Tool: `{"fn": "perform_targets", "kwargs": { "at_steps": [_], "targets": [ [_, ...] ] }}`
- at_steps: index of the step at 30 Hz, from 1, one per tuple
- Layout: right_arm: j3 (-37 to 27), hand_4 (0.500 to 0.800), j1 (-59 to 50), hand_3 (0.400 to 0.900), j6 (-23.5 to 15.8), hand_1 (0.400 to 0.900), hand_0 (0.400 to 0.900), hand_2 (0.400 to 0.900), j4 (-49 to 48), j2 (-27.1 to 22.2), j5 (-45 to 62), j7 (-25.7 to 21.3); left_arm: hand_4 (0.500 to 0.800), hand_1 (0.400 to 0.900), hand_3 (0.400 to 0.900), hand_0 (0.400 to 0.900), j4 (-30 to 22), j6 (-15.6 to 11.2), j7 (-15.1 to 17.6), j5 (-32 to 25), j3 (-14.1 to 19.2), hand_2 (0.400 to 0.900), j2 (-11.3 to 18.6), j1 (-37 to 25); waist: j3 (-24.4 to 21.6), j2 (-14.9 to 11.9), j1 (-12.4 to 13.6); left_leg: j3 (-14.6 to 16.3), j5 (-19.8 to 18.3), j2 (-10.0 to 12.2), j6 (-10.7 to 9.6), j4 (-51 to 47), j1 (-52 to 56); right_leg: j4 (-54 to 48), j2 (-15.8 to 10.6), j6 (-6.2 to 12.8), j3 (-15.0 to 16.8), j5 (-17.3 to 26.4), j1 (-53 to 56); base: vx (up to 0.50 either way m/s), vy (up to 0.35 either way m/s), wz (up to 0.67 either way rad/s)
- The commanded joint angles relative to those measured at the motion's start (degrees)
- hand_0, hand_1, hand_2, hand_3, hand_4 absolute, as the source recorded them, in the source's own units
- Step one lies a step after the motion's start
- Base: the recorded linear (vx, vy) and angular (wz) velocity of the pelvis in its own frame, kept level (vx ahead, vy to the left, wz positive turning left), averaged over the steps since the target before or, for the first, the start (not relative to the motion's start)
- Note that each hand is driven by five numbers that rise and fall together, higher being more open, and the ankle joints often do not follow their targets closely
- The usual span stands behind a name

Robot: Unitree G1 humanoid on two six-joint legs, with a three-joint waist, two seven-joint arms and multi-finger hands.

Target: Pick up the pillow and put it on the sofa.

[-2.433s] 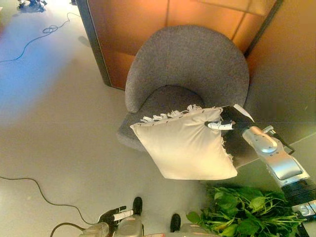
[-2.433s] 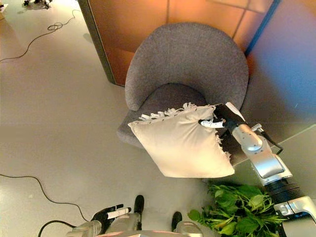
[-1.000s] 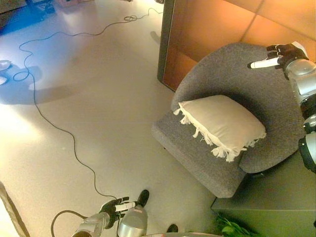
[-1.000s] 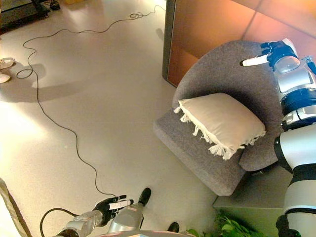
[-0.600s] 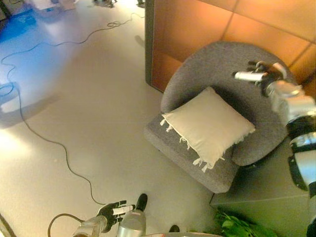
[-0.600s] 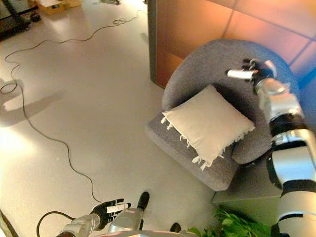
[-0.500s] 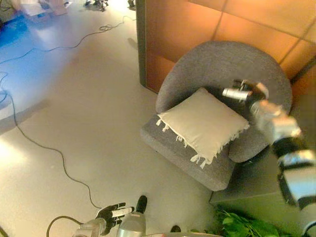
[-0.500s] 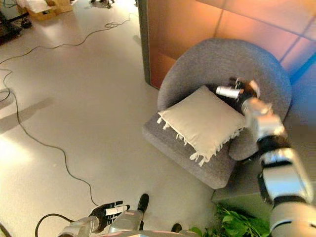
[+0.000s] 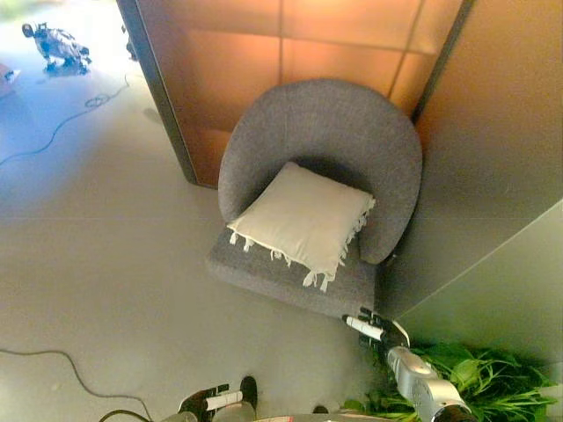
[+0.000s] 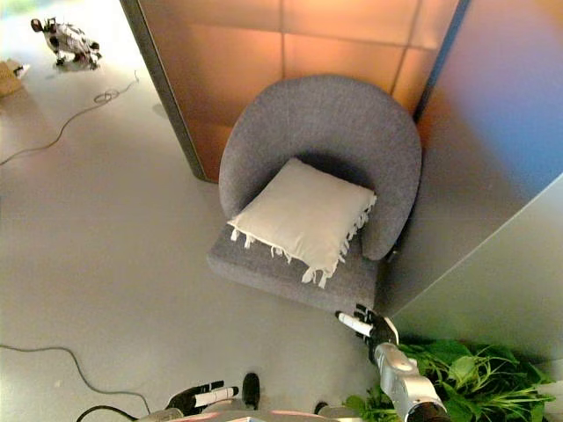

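A cream pillow (image 9: 303,220) with fringed edges lies on the seat of the round grey armchair (image 9: 325,132), leaning towards its backrest. Nothing holds it. My right hand (image 9: 374,328) hangs low at the lower right, below the chair's front corner and well apart from the pillow, fingers relaxed and empty. My left hand (image 9: 207,401) shows at the bottom edge, left of centre, open and idle over the floor.
An orange-brown panelled wall (image 9: 264,44) with a dark frame post (image 9: 158,97) stands behind the chair. A grey cabinet or wall face (image 9: 493,290) rises at the right. A green leafy plant (image 9: 484,382) sits at the lower right, next to my right hand. Pale floor (image 9: 88,264) spreads to the left.
My right hand has let go of the pillow, drawn back from the chair's backrest and dropped low by the plant. The pillow now lies on the seat. The camera has swung.
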Motion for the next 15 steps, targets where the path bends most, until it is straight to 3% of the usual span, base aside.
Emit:
{"fn": "perform_targets", "kwargs": {
  "at_steps": [1,6,9,13,15],
  "targets": [
    [0.1,0.8,-3.4,0.9,-3.4,0.9,0.9,0.9,3.2,0.6,-3.0,2.0,0.8,0.9,0.9,0.9,2.8,-0.3,-1.1,0.2,-2.7,0.9,-1.6,-3.2,-0.8,0.2,1.2,0.6,-9.4,-2.5,0.5,1.3,3.5,4.3,0.0,1.56,-1.4,0.0,-5.7,-0.07,0.014,-0.03],
    [-0.9,0.8,-3.9,0.9,-2.5,0.9,0.9,0.9,20.5,2.3,-7.8,3.4,0.8,0.9,0.9,0.9,4.8,-0.2,-2.2,2.0,-3.2,0.9,-1.9,-4.8,-1.4,0.4,1.8,0.3,-9.5,-2.9,1.0,1.2,3.7,4.1,0.0,1.7,-1.5,0.2,-5.5,-0.05,0.008,-0.02],
    [-1.0,0.8,-4.3,0.9,0.8,0.9,0.9,0.9,28.8,2.9,-11.1,4.5,0.8,0.9,0.9,0.9,6.0,0.2,-2.9,2.7,-3.3,0.9,-1.9,-6.0,-1.8,0.6,2.1,0.1,-9.6,-3.0,1.3,1.1,3.8,4.2,0.1,1.67,-1.5,0.3,-5.3,-0.03,0.01,-0.05],
    [-1.9,0.8,-4.7,0.9,4.1,0.9,0.9,0.9,33.1,3.1,-11.0,6.7,0.8,0.9,0.9,0.9,7.3,1.0,-3.7,3.8,-2.6,0.9,-1.5,-7.0,-2.4,0.6,2.5,-0.3,-9.8,-3.3,1.6,1.3,4.1,4.4,0.1,1.68,-1.4,0.1,-5.2,-0.01,0.003,-0.02],
    [-2.2,0.8,-4.6,0.9,3.6,0.9,0.9,0.9,33.9,3.1,-11.5,7.1,0.8,0.9,0.9,0.9,7.6,1.2,-4.3,3.9,-2.1,0.9,-1.4,-7.0,-2.6,0.6,2.4,-0.2,-9.9,-3.3,1.7,1.4,4.2,4.7,0.1,1.67,-1.3,0.0,-5.2,-0.01,0.009,-0.05]
  ]
}}
